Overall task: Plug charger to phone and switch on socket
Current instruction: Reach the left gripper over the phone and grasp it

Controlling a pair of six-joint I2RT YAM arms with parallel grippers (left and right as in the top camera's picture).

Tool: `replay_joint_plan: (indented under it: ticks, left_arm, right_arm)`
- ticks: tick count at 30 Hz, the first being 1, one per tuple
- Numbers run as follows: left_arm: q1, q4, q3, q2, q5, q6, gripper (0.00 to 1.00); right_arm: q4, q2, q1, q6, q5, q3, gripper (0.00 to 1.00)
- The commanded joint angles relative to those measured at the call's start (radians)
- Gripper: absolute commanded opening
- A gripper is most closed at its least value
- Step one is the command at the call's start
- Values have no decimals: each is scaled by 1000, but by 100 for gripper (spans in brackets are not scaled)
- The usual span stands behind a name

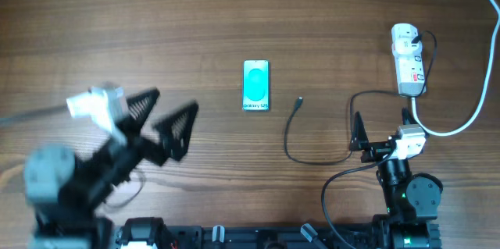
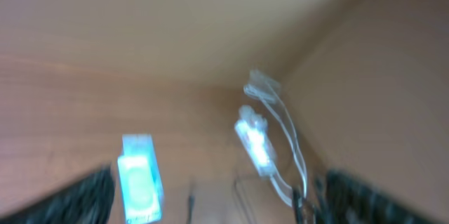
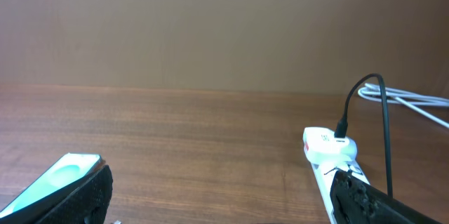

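The phone (image 1: 256,85) lies flat mid-table, cyan screen up; it also shows in the left wrist view (image 2: 140,185) and the right wrist view (image 3: 56,178). The charger, a thin black cable (image 1: 291,144), runs from the socket in a loop and ends in a free plug tip (image 1: 300,102) just right of the phone. The white socket (image 1: 408,60) lies at the far right and also shows in the wrist views (image 2: 256,143) (image 3: 330,150). My left gripper (image 1: 160,116) is open, empty and blurred, left of the phone. My right gripper (image 1: 383,126) is open and empty, below the socket.
A thicker white cord (image 1: 469,120) runs from the socket off to the right edge and top right corner. The black cable's loop lies just left of my right gripper. The arm bases sit along the front edge.
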Motion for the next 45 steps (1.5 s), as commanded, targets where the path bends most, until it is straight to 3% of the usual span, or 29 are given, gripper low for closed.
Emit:
replay_joint_plan:
  ticks: [1, 3, 5, 9, 12, 15, 18, 26, 33, 37, 45]
  left_arm:
    - [5, -182, 285, 272, 156, 42, 100]
    - [-2, -183, 348, 374, 291, 53, 100]
    - [-53, -223, 372, 444, 256, 48, 100]
    - [-227, -377, 424, 592, -92, 45, 100]
    - [-344, -576, 611, 795, -334, 18, 100]
    - [-388, -779, 885, 1021, -426, 19, 100]
    - [-402, -883, 1074, 1213, -451, 24, 100]
    - [-418, -739, 1074, 1414, -389, 10, 100]
    - [-509, -640, 1048, 1598, -460, -46, 100]
    - [-557, -622, 1048, 1672, -593, -60, 100]
    - [-533, -576, 1048, 1700, -599, -60, 100]
  right_arm:
    - [2, -7, -7, -9, 13, 0, 100]
    - [2, -7, -7, -8, 13, -1, 100]
    - [2, -7, -7, -9, 13, 0, 100]
    - [2, -7, -7, -8, 13, 0, 100]
    - [2, -7, -7, -8, 13, -1, 100]
    - [2, -7, -7, -8, 13, -1, 100]
    - [2, -7, -7, -9, 13, -1, 100]
    - [2, -7, -7, -8, 13, -1, 100]
    - [2, -7, -7, -8, 13, -1, 100]
    - [2, -7, -7, -8, 13, -1, 100]
    - [2, -7, -7, -8, 13, 0, 100]
